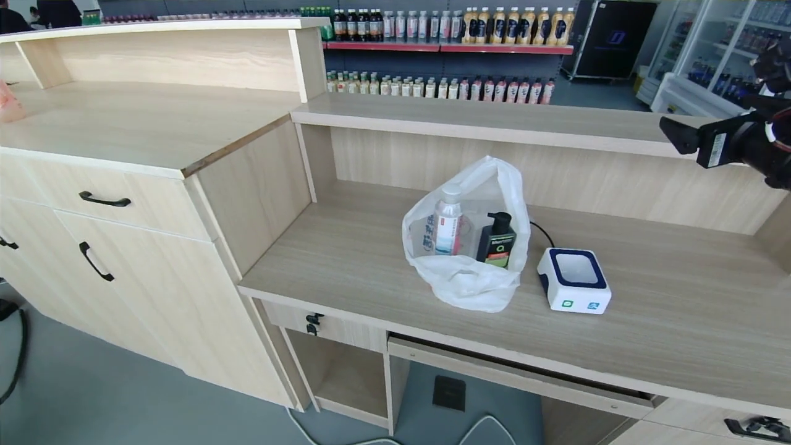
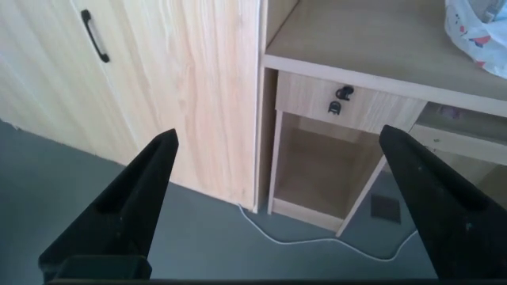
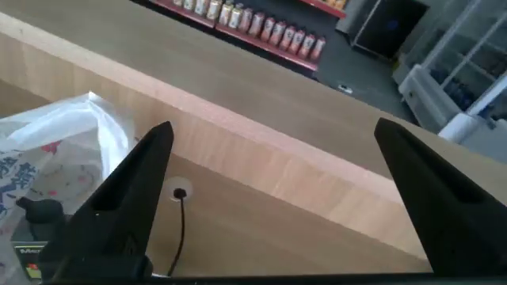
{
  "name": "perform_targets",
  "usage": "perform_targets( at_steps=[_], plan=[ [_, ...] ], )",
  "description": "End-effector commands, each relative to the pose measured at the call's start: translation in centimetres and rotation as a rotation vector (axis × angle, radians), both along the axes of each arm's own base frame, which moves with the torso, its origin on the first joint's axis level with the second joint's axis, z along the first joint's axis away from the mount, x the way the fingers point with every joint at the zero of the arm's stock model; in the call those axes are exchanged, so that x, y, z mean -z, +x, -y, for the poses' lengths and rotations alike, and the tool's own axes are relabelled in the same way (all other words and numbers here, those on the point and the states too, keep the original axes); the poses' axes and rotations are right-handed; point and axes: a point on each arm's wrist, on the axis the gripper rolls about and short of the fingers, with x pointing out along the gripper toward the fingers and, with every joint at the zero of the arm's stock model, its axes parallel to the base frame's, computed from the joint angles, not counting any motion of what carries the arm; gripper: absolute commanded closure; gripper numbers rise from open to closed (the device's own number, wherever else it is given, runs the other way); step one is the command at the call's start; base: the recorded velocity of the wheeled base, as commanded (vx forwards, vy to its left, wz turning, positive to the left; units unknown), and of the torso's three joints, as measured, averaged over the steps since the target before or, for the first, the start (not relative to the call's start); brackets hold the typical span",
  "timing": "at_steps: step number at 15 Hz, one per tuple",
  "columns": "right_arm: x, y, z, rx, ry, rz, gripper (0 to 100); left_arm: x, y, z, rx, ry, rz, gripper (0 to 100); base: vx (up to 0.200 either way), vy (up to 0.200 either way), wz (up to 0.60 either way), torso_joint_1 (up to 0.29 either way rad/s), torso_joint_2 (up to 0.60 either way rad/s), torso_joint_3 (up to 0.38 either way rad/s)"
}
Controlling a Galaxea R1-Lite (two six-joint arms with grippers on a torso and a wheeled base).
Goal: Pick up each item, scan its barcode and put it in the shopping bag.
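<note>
A pale wooden checkout counter with a lower worktop (image 1: 680, 309) set beneath a raised ledge. Near the middle of the worktop stands a thin white plastic shopping bag (image 1: 466, 247), its mouth open toward the robot. Two items stand upright inside it, side by side: a clear bottle (image 1: 448, 222) with a white cap on the robot's left and a dark pump bottle (image 1: 496, 240) on the right. Just beside the bag, on the robot's right, sits a small white scanner (image 1: 575, 279) with a dark-framed window on top; a black cable (image 1: 542, 233) runs from it behind the bag. The right gripper (image 3: 273, 127) hangs high above the right end of the counter, well apart from the bag, its two black fingers (image 3: 119, 206) spread wide with nothing between them. The left gripper (image 2: 279, 134) hangs higher than the worktop, in front of the counter, above the grey floor and near a small drawer (image 2: 348, 99) with a lock, its fingers (image 2: 127, 214) also spread wide and empty. Shelves of bottled drinks (image 1: 445, 28) line the room behind.
</note>
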Motion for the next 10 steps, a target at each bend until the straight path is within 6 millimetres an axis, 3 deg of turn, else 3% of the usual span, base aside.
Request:
perform_targets(
  at_steps=[1,3,6,8,10],
  plan=[
    [-0.8,-4.1,0.4,0.103,0.040,0.017,0,0.0,0.0,0.0,-0.001,0.000,0.000,0,0.000,0.000,-0.60,0.002,0.00,0.007],
    [2.7,-7.4,0.4,0.231,0.117,-0.064,0,0.0,0.0,0.0,-0.001,0.000,0.000,0,0.000,0.000,-0.60,-0.002,0.00,0.007],
    [9.0,-15.8,-0.4,0.264,0.178,-0.165,0,0.0,0.0,0.0,-0.001,0.000,0.000,0,0.000,0.000,0.00,0.000,0.00,0.000],
    [9.1,-19.5,-0.8,0.257,0.218,-0.230,0,0.0,0.0,0.0,-0.002,0.000,0.000,0,0.000,0.000,0.00,0.000,0.00,0.000],
    [9.6,-21.8,-0.9,0.269,0.231,-0.222,0,0.0,0.0,0.0,-0.002,0.000,0.000,0,0.000,0.000,0.00,0.000,0.00,0.000]
  ],
)
